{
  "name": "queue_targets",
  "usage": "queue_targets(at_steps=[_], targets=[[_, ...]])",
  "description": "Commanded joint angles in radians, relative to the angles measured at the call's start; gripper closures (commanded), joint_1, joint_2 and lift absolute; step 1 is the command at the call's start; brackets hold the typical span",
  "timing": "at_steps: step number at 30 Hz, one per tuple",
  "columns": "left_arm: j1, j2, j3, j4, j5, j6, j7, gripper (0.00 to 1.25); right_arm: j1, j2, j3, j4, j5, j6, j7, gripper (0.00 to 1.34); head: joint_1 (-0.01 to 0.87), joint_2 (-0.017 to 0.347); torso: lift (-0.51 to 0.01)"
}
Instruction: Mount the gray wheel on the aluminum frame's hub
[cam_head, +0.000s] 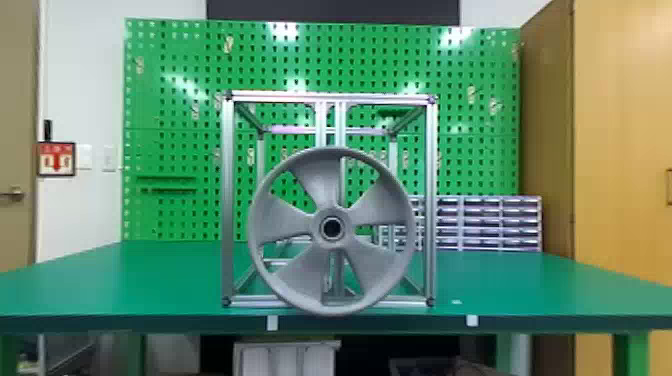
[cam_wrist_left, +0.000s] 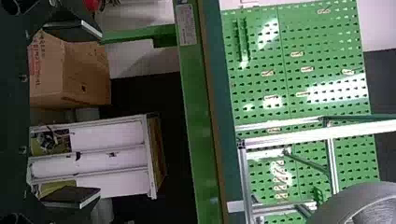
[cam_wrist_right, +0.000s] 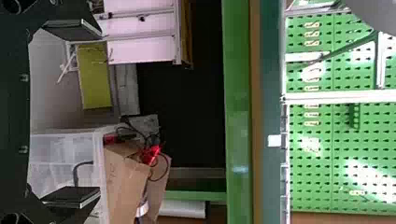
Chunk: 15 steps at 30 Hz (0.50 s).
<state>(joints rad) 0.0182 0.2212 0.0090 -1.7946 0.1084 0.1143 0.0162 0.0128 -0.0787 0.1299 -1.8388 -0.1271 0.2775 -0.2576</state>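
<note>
Gray wheel (cam_head: 300, 270) before frame (cam_head: 280, 96), gaps toward both uprights (cam_head: 228, 200), rim (cam_head: 254, 230) overlapping table edge (cam_head: 150, 323)

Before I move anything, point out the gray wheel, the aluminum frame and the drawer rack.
Gray wheel (cam_head: 331, 243), head view: on the hub, just below its center hole.
Aluminum frame (cam_head: 228, 200), head view: on its front left upright.
Drawer rack (cam_head: 480, 225), head view: on the drawer fronts.
</note>
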Motion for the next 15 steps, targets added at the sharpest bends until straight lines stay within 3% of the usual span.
queue_targets(at_steps=[1,15], targets=[[0.006,0.0,0.006,0.014,0.004,-0.016,-0.009,0.12,0.019,0.005,-0.006,0.01,0.006,-0.015,0.0,0.13,-0.005,0.006,-0.499],[0.023,-0.008,0.012,0.06,0.01,-0.067,-0.01,0.12,0.032,0.008,-0.001,0.035,0.02,-0.064,0.003,0.11,-0.005,0.006,-0.499]])
